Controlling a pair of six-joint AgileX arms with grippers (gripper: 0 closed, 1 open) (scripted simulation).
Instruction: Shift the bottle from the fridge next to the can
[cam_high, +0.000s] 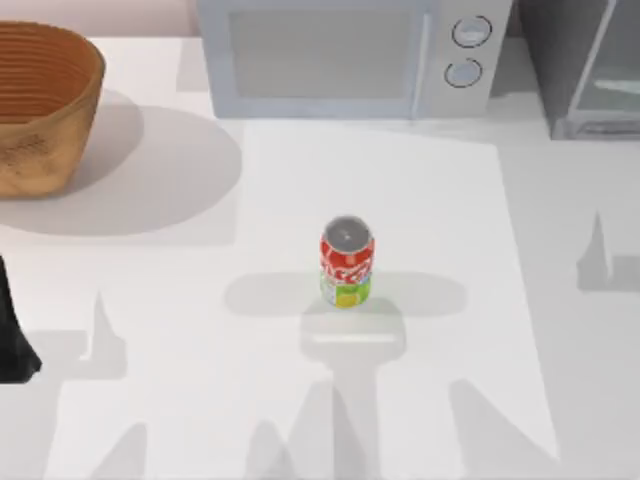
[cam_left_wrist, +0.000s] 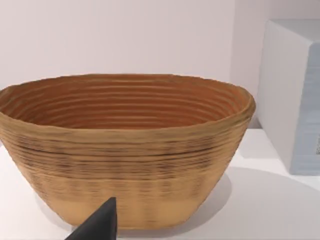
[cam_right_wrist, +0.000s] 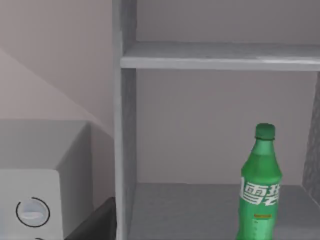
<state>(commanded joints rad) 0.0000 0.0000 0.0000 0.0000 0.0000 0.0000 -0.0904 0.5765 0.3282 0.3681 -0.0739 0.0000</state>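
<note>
Jaws of either gripper — I cannot tell their state; the bottle (cam_right_wrist: 260, 187), upright on the fridge (cam_right_wrist: 210, 55) floor, looks light, smooth, tippy — best gripped mid-body at its label.

Left arm (cam_high: 12, 335) black; fingers (cam_left_wrist: 100, 222) dark, wedge-shaped.

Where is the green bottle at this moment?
In the right wrist view the bottle stands upright on the lower floor of the fridge, under its shelf, with the microwave outside beside the fridge wall. The can stands mid-table.
</note>
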